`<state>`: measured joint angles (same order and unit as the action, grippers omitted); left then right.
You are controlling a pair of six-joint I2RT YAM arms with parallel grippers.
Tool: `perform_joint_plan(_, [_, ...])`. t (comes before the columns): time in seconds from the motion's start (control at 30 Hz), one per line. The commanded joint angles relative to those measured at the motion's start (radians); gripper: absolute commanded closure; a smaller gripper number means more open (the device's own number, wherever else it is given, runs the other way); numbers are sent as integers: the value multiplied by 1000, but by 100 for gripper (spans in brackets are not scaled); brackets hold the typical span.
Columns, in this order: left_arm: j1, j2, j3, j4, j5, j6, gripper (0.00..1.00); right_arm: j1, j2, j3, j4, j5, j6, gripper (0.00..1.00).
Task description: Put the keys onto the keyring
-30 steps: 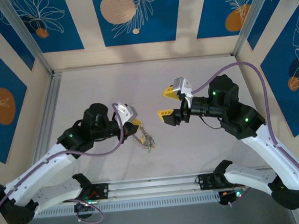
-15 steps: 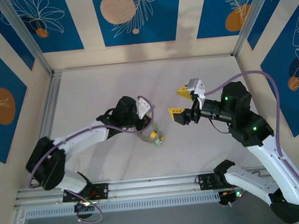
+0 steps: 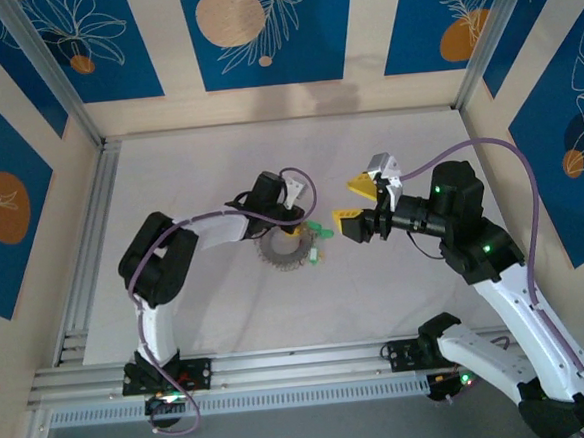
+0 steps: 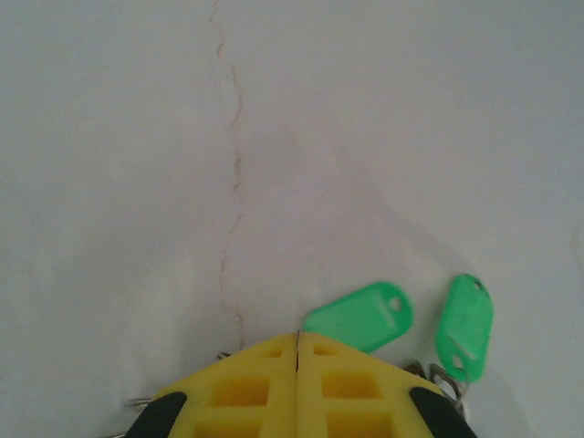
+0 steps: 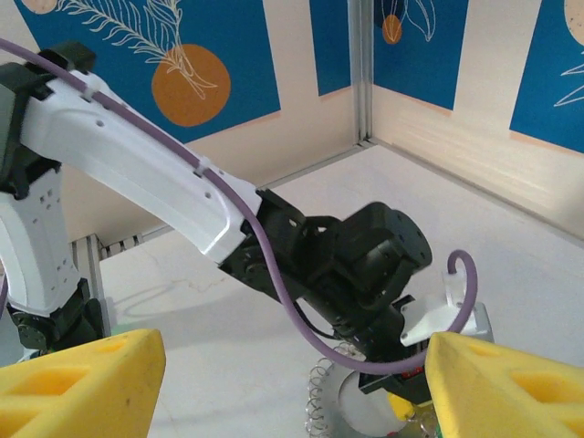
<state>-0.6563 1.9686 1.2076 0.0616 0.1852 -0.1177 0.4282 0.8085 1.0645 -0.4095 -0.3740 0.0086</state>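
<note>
Holding the keyring [image 3: 280,253] flat on the bench [image 3: 189,176], the left claw [image 3: 291,229] is closed tight, seemingly on its far rim. Green keys [image 3: 318,227] lie just right of the keyring. Beyond them the right claw [image 3: 355,202] hovers wide open and empty; its next move is probably to draw back.

The keyring [image 3: 279,254] lies beneath the left tool [image 4: 297,336]; keys [image 4: 360,317] just right of it.
</note>
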Motion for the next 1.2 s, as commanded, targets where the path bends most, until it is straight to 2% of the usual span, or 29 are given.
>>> perform_joint_plan(0.0, [3,21,45,34,-10,-48,100,-10,-2,-5,19,3,25,24])
perform_joint_plan(0.03, [3,14,42,31,-13,-51,97,-11,-2,-4,15,16,30,23])
perform_joint_plan(0.1, [4,-12,30,21,-19,-49,84,-15,-2,-10,8,33,37,21])
perform_joint_plan(0.17, [3,-53,17,-7,-21,-41,65,-20,-5,-22,8,40,43,16])
perform_joint_plan(0.2, [4,-79,9,-27,-24,-34,53,-23,-8,-34,10,40,48,11])
perform_joint_plan(0.23, [5,-115,-5,-45,-26,-27,45,-25,-12,-46,10,41,53,0])
perform_joint_plan(0.27, [5,-153,-23,-61,-26,-21,38,-25,-16,-56,11,45,58,1])
perform_joint_plan(0.43, [7,-387,-146,-142,-49,6,25,-34,-49,-130,8,162,94,1])
perform_joint_plan(0.53, [9,-576,-281,-141,-127,18,17,-63,-85,-202,14,280,128,1])
perform_joint_plan(0.6, [11,-705,-380,-136,-212,16,0,-98,-121,-267,41,358,150,1])
perform_joint_plan(0.73, [38,-946,-560,-162,-415,-14,0,-193,-180,-424,142,504,204,1])
perform_joint_plan(0.83, [53,-1098,-671,-168,-672,-64,0,-265,-173,-524,225,556,208,1])
perform_joint_plan(0.93, [106,-1155,-723,-133,-749,-61,0,-324,-152,-593,312,494,173,1])
perform_joint_plan(1.03, [125,-1133,-775,-19,-858,-14,0,-374,-116,-695,477,456,130,1])
perform_joint_plan(1.17, [195,-1054,-826,161,-868,23,0,-418,-2,-788,721,444,123,1])
